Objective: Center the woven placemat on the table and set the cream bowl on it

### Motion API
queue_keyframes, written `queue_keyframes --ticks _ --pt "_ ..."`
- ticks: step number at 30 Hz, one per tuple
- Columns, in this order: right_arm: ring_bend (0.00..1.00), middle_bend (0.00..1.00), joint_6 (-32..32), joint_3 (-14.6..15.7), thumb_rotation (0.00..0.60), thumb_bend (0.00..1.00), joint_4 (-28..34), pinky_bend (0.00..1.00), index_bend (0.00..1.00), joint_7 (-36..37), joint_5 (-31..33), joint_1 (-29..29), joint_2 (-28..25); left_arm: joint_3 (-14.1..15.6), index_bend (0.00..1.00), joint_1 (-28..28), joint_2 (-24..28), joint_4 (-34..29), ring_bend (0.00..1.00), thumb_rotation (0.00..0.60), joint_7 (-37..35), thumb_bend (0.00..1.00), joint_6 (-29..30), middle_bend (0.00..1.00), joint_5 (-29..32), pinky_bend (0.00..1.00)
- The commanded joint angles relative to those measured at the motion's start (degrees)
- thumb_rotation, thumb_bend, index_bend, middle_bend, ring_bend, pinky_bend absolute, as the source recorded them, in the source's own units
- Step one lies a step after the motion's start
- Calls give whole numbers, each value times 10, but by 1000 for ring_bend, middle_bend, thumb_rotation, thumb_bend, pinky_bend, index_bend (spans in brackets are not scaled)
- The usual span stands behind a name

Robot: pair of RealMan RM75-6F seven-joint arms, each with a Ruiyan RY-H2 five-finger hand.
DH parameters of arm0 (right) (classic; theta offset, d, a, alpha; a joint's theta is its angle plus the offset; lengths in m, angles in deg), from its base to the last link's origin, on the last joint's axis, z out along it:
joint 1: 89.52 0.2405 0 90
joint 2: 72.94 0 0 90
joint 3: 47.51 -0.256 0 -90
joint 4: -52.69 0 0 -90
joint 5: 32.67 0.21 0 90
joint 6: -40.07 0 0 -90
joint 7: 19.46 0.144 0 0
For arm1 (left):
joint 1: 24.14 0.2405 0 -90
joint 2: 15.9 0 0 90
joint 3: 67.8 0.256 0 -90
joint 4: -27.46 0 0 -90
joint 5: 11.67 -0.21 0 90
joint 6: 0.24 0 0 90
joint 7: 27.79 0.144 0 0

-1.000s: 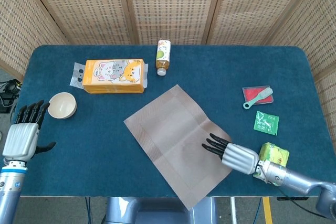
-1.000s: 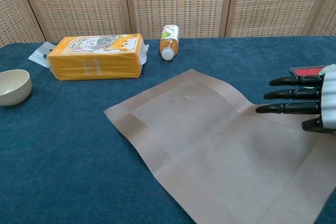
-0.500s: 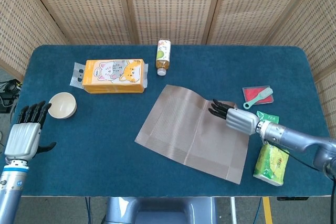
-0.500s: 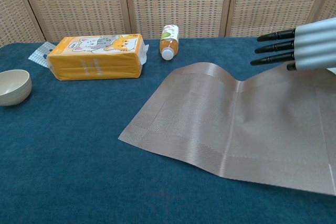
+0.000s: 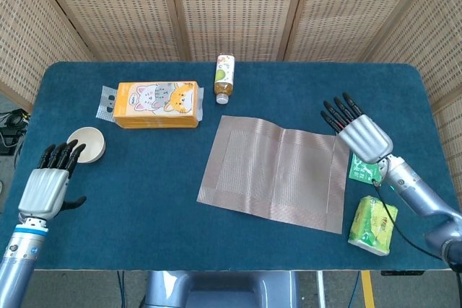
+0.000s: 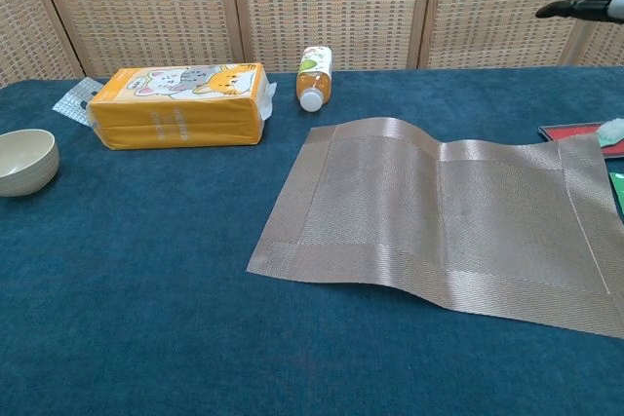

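Taupe woven placemat (image 5: pixel 278 174) lies about centred; my right hand (image 5: pixel 359 132) hovers spread, empty. Round cream bowl (image 5: pixel 86 144) waits beyond my open left hand (image 5: pixel 49 183).

A tan woven rectangular placemat (image 5: pixel 276 175) lies on the blue tabletop (image 5: pixel 144 200); the right robot hand (image 5: pixel 359 133) hovers open beside it, the left robot hand (image 5: pixel 49 180) near a cream round bowl (image 5: pixel 86 143).

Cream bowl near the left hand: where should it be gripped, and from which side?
Grip the bowl at its rim, probably from above on the near-left side. It stands upright and empty with the opening up, so the thin rim is free all round. The left hand, open, lies just in front of it. Table around it is bare but for the yellow tissue pack close behind, to the right.
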Motion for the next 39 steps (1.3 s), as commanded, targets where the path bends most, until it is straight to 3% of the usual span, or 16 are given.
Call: queue_keyframes --ticks 1,7,11,13,17,23,39 --pt "0 0 -34 -38 600 0 119 0 0 48 76 -63 -35 8 0 -7 -6 18 0 600 -29 0 -6 0 -41 0" --pt "0 0 -86 -37 600 0 282 0 0 73 138 -140 -57 16 0 -53 -37 90 0 600 -97 0 -44 0 -145 0" --pt "0 0 -122 -18 600 0 319 0 0 72 135 -179 -49 13 12 -104 -70 147 0 600 -141 0 -82 0 -200 0" --pt "0 0 -154 -6 600 0 339 0 0 91 138 -212 -30 19 56 -162 -108 194 0 600 -187 0 -139 0 -245 0" --pt "0 0 -196 -6 600 0 334 0 0 90 132 -240 -2 23 179 -212 -172 284 0 600 -227 0 -169 0 -279 0" --pt "0 0 -214 -11 600 0 316 0 0 83 127 -257 14 38 275 -253 -245 391 0 600 -244 0 -178 0 -309 0" --pt "0 0 -196 -23 600 0 308 0 0 86 125 -266 15 41 305 -313 -375 549 0 600 -263 0 -205 0 -286 0"
